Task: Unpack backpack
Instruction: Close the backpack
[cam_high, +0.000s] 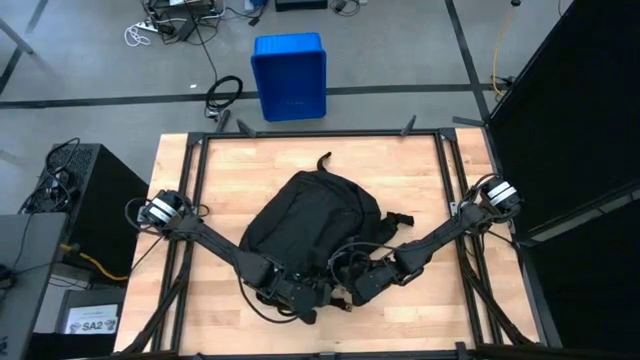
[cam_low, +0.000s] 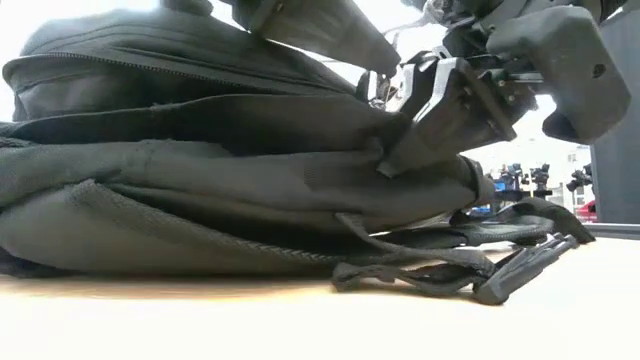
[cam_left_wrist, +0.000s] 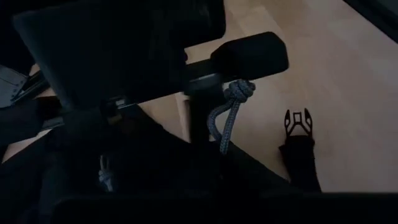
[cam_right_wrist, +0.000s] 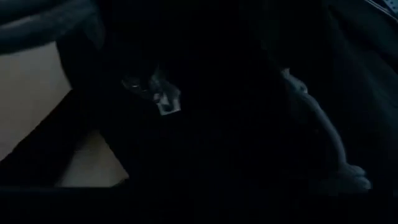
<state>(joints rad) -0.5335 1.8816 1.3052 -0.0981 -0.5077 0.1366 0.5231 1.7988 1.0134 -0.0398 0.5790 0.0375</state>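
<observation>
While the black backpack (cam_high: 310, 215) lies flat in the middle of the wooden table (cam_high: 420, 170), both arms reach in to its near edge, side by side. The left gripper (cam_high: 300, 297) sits at that edge with its fingers drawn together; from its wrist camera a grey knotted zipper cord (cam_left_wrist: 229, 115) hangs right beside them, though whether it is pinched I cannot tell. The right gripper (cam_low: 395, 150) presses its tip into the fabric along the bag's upper side, and I cannot make out how its fingers stand. Loose straps and a buckle (cam_low: 520, 265) trail onto the wood. A blue bin (cam_high: 289, 76) stands on the floor beyond the table.
</observation>
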